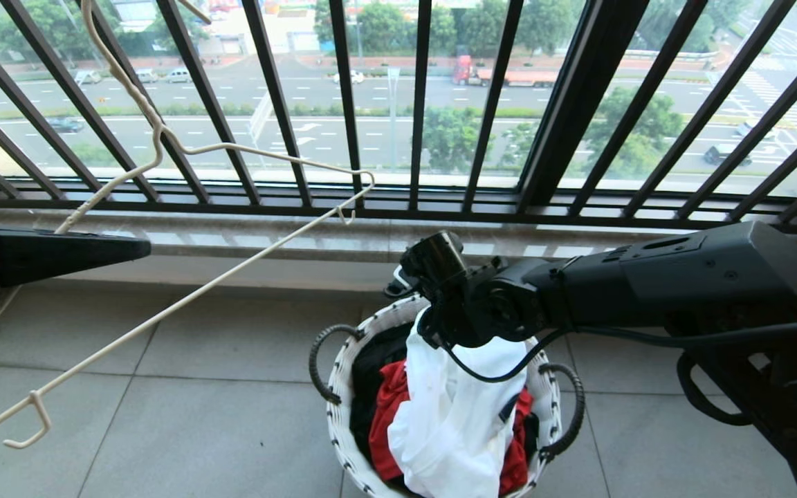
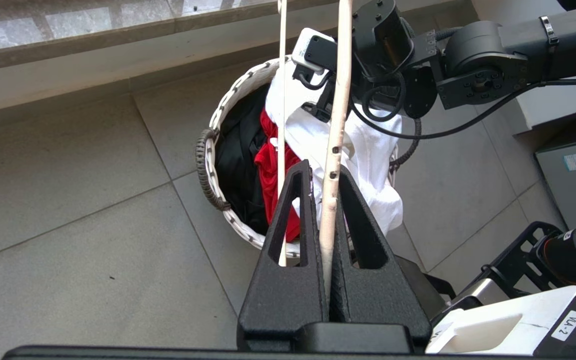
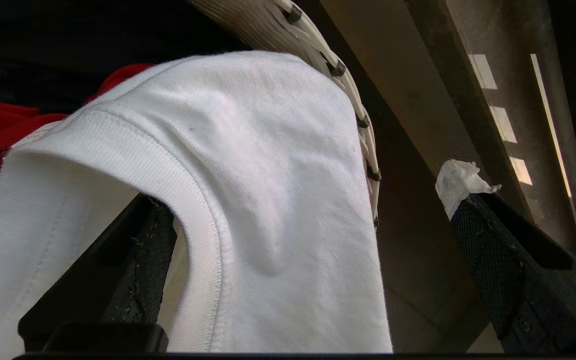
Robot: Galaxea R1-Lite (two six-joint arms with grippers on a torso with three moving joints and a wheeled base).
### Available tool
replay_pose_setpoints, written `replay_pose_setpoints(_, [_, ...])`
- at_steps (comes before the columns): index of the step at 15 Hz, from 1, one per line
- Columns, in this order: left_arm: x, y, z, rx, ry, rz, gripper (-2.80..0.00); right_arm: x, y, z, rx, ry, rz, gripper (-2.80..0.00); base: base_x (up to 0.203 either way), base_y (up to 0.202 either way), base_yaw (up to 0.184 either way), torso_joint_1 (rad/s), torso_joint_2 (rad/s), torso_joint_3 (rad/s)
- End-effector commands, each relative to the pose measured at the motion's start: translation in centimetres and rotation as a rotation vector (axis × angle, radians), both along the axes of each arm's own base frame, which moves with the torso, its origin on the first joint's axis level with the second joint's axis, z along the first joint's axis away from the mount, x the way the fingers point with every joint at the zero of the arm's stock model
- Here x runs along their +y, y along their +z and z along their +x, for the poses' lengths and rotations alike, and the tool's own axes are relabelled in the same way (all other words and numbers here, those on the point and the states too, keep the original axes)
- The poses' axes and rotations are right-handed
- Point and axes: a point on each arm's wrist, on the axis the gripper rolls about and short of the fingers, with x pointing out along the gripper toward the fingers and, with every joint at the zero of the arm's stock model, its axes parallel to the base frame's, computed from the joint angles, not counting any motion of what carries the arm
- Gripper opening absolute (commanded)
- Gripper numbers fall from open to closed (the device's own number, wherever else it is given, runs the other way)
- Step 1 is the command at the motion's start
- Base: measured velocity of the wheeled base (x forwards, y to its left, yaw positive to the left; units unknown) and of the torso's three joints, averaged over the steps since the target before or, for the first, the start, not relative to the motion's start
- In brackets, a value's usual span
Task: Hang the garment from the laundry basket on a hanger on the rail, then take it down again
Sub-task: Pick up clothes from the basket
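The white garment (image 1: 450, 415) lies piled on top in the round white laundry basket (image 1: 337, 422) on the floor. My right arm reaches into the basket from the right. In its wrist view my right gripper (image 3: 308, 215) is open wide. One finger is inside the ribbed neck opening and the garment's (image 3: 268, 150) collar and shoulder cloth lie between the fingers. My left gripper (image 1: 144, 247), at the left, is shut on the thin cream hanger (image 1: 184, 297), which hangs tilted in the air. The wire (image 2: 335, 125) runs up between its fingertips (image 2: 322, 170). The rail is out of view.
A red garment (image 1: 385, 415) and a black shirt (image 1: 371, 366) lie under the white one. Black window railing bars (image 1: 419, 104) and a stone sill (image 1: 267, 238) stand just behind the basket. Grey floor tiles (image 1: 184, 415) spread to its left. My base (image 2: 518, 320) is near.
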Motion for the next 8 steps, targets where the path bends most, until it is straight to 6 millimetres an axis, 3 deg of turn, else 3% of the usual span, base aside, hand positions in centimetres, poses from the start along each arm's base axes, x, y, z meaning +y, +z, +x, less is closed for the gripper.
replay_pose_setpoints(1, [0.0,0.04,-0.12,-0.002,-0.003,-0.001,-2.8,-0.03,-0.29,0.59,-0.009,-0.017,-0.016,0.0,0.0,0.0,0.0,0.0,0.0,0.0])
replay_pose_setpoints(8, [0.02,0.08,-0.22,-0.006,-0.003,-0.001,-2.8,-0.29,-0.27,1.26,-0.021,-0.034,-0.023,0.0,0.0,0.0,0.0,0.0,0.0,0.0])
